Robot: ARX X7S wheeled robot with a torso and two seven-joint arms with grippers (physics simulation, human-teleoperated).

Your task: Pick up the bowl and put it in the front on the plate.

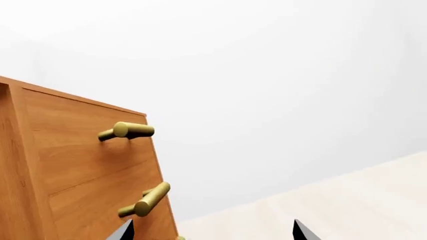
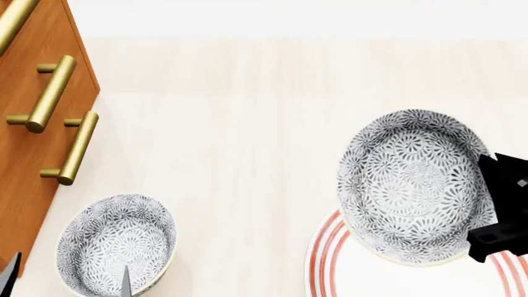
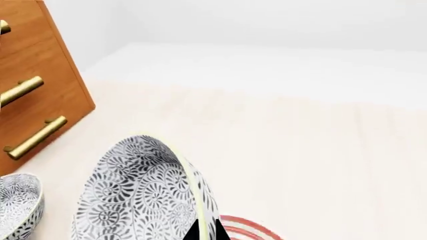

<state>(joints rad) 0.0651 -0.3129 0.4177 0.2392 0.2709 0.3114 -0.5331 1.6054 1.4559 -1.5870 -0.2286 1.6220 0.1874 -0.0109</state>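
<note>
Nearest the head camera, the right gripper (image 2: 503,210) shows as a black block at the right edge, clamped on the rim of the bowl (image 2: 412,185), which it holds tilted in the air over the far left part of the plate (image 2: 326,260); whether bowl and plate touch cannot be told. Largest in view is the pale wooden tabletop (image 2: 247,124), running back to a white wall. Next comes the wooden drawer cabinet (image 2: 33,161) at the left, with brass bar handles (image 2: 74,148) on its front. That red-ringed plate sits at the near right, mostly hidden by the bowl and cut off by the frame. In the right wrist view the held bowl (image 3: 140,195) stands steeply on edge with a dark fingertip (image 3: 203,232) against its rim. A second patterned bowl (image 2: 117,244) rests on the table near the cabinet, at the near left. Smallest, the left gripper (image 1: 213,232) shows two dark fingertips set well apart, holding nothing
</note>
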